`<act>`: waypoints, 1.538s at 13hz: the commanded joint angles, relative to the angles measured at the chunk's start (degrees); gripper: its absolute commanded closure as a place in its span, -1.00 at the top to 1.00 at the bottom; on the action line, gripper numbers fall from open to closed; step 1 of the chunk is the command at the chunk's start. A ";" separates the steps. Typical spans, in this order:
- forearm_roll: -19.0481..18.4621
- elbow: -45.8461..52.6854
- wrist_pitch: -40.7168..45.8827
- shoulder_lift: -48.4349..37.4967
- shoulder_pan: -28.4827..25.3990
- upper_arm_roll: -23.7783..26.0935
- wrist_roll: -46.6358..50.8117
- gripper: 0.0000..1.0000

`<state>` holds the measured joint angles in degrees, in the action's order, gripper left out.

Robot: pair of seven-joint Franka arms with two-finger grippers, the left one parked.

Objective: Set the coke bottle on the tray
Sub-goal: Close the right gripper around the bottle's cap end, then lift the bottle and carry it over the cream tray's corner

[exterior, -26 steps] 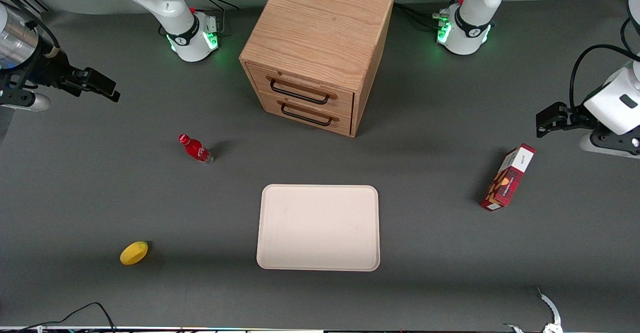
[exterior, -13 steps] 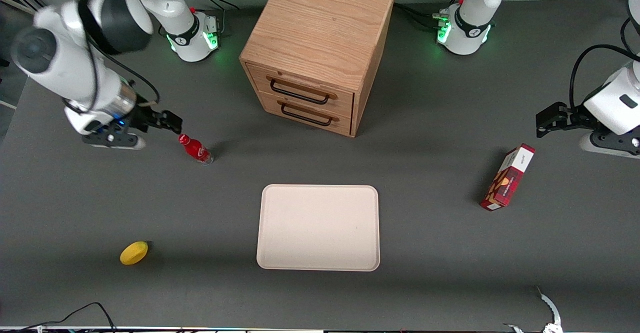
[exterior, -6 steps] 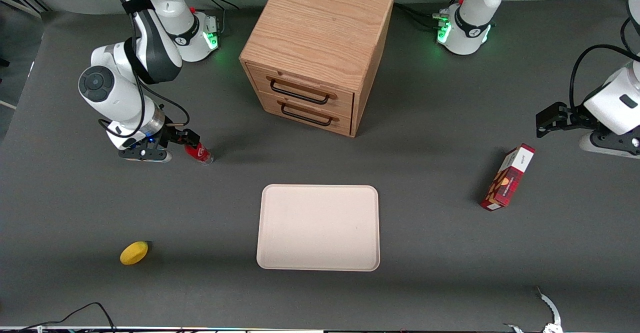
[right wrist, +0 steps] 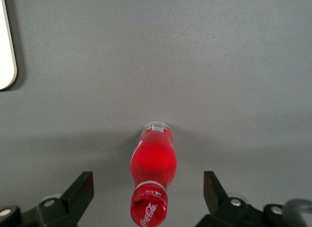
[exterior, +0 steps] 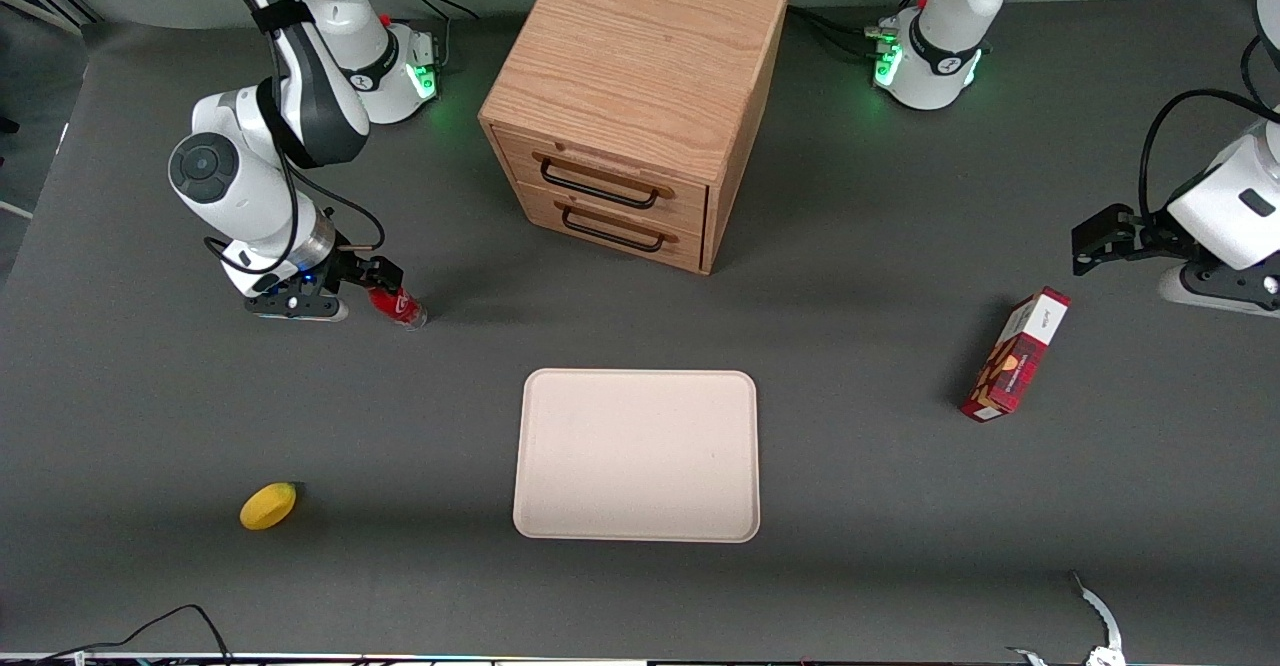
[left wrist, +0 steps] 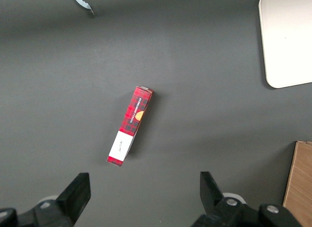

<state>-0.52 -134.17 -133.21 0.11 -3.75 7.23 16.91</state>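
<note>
in the front view you see the gripper [exterior: 378, 281] well above the table, over the top of the coke bottle [exterior: 400, 308], which stands on the grey table [exterior: 860, 506] toward the working arm's end, its cap hidden under the black fingers and only the red body and clear base showing. the tray [exterior: 637, 456] lies flat on the table nearer to the front camera than the wooden drawer cabinet [exterior: 635, 96], well apart from the bottle and with nothing on it. a yellow lemon [exterior: 268, 505] sits nearer to the front camera than the bottle, and a red snack box [exterior: 1015, 354] lies toward the parked arm's end of the table. in the left wrist view you find the same snack box [left wrist: 130, 125] lying on the table, a rounded corner of the tray [left wrist: 287, 41] and an edge of the cabinet [left wrist: 298, 183]. in the right wrist view your gripper [right wrist: 148, 197] is spread wide, one finger [right wrist: 80, 190] on each side of the coke bottle [right wrist: 153, 180] with clear gaps between pads and bottle, so it grips nothing; the bottle stands upright between them, red cap with white lettering toward the camera, and a sliver of the tray [right wrist: 7, 46] shows well apart from it.
</note>
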 commanded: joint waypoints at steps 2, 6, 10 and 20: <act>-1.23 -2.41 -1.35 -1.69 -0.12 -0.02 1.20 1.00; -1.32 -6.80 -2.67 -4.67 -0.03 0.06 1.20 1.00; -1.32 -8.31 -2.67 -6.44 -0.12 0.06 1.20 0.46; -1.32 -6.72 -6.09 -4.07 -0.38 0.06 1.20 0.13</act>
<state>-0.65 -140.95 -137.79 -4.71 -3.83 7.28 16.91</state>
